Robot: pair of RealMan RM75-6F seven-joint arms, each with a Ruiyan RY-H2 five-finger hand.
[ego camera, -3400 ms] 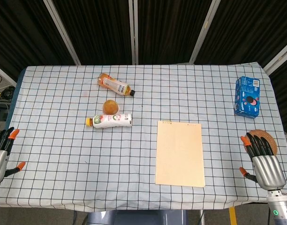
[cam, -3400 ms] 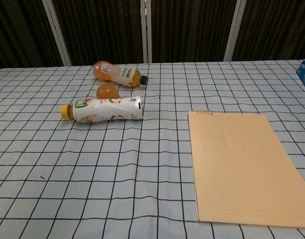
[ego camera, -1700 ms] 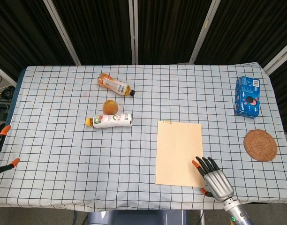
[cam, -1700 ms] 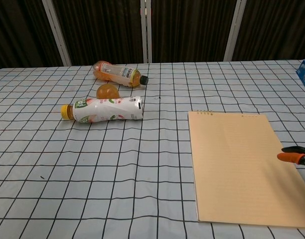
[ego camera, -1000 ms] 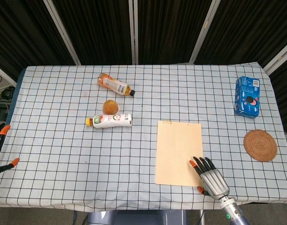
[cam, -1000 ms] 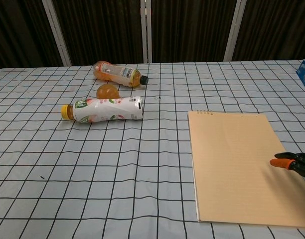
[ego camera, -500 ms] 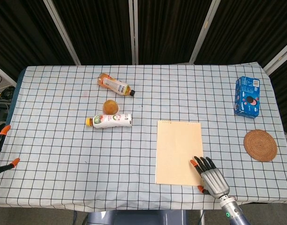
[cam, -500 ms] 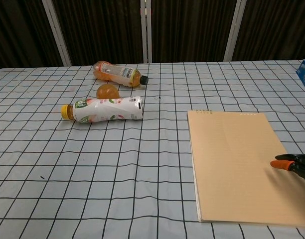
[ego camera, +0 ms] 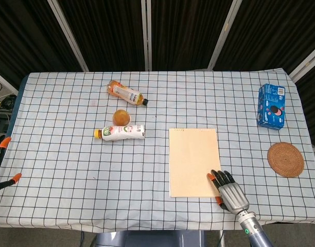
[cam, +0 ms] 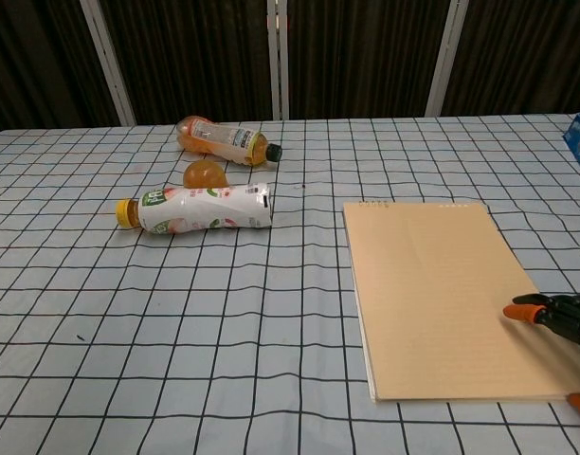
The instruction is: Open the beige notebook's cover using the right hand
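Observation:
The beige notebook [ego camera: 193, 160] [cam: 439, 296] lies flat and closed on the checked tablecloth, spiral edge at its far end. My right hand [ego camera: 228, 191] [cam: 555, 320] is at the notebook's near right corner, orange-tipped fingers spread and lying over the cover's edge; it holds nothing. At the left border of the head view, part of my left hand [ego camera: 0, 162] shows, its orange-tipped fingers apart and holding nothing, far from the notebook.
Left of the notebook lie a white bottle [ego camera: 120, 132] [cam: 194, 209], an orange ball [ego camera: 122, 117] and an orange-drink bottle [ego camera: 126, 93]. A blue box [ego camera: 271, 106] and a woven coaster [ego camera: 285, 159] sit at the right. Table front edge is just behind my right hand.
My right hand came in from the right onto the notebook's near right corner. In the last half second the notebook slid a little left and away. The left hand stayed put.

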